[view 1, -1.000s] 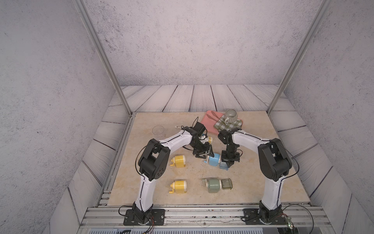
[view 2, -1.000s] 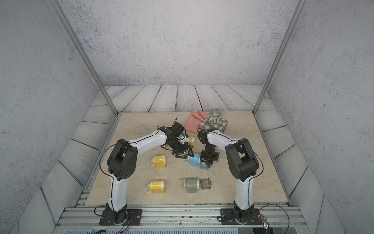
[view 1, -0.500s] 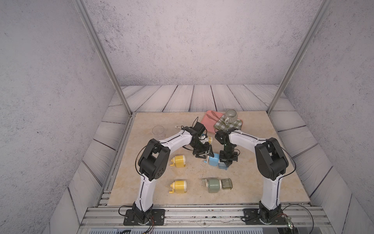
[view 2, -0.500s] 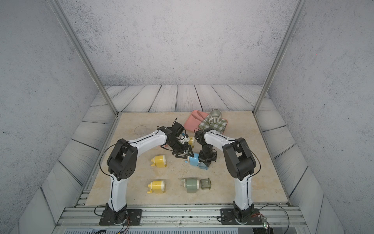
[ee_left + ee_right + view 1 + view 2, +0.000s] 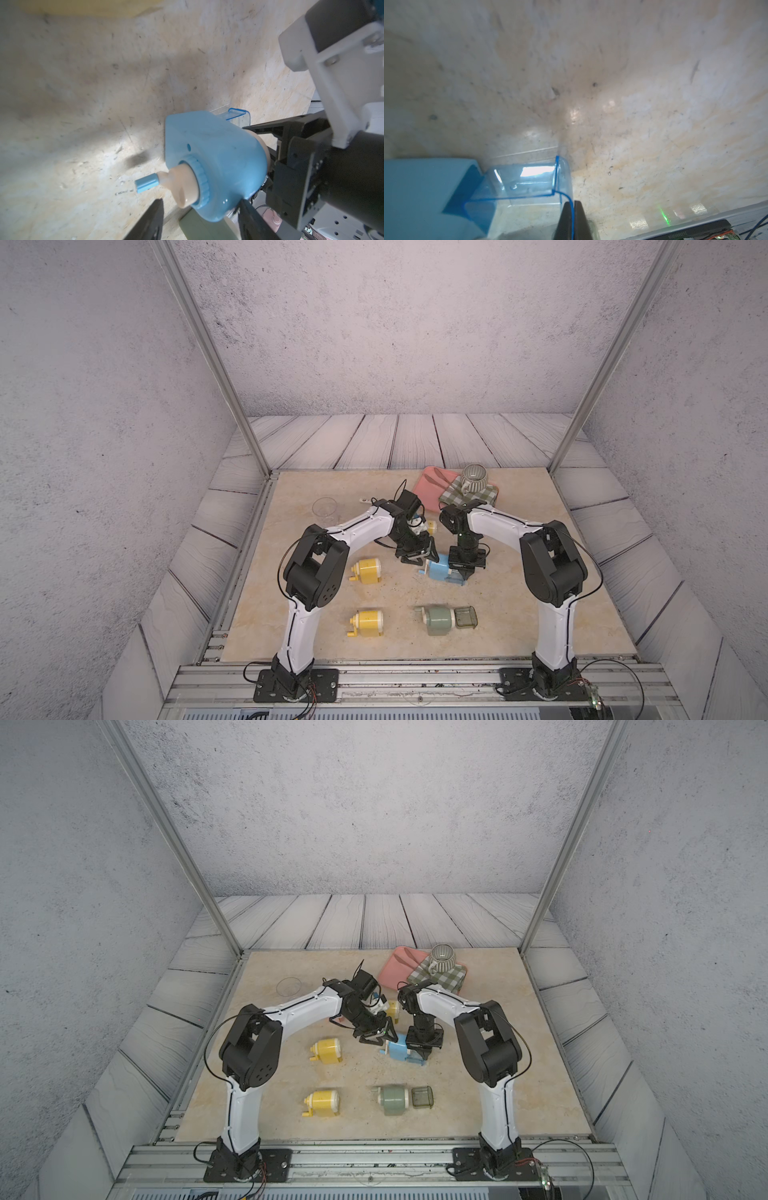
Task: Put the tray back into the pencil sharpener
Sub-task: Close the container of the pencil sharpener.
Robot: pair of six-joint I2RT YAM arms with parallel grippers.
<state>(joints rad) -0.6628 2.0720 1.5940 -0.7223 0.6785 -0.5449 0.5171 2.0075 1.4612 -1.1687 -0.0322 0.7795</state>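
Both top views: stereo pair, mounted high over front rail (image 5: 415,676), tilted down twd back wall (image 5: 395,323). Far off, so whole table (image 5: 399,593), left arm base (image 5: 291,684) and right arm base (image 5: 536,682) are in shot. The pair share nearly everything, w/ slight sideways offset. Left wrist cam: low over table, looks along left gripper (image 5: 200,207) at crank end of blue sharpener (image 5: 218,158). Close range; right arm (image 5: 332,145) in shot too. Right wrist cam: v. close, looks past right gripper (image 5: 572,209) at clear tray (image 5: 525,185) and tabletop beyond. Both wrist cams share sharpener + tray; top views show same spot small, mid-table.
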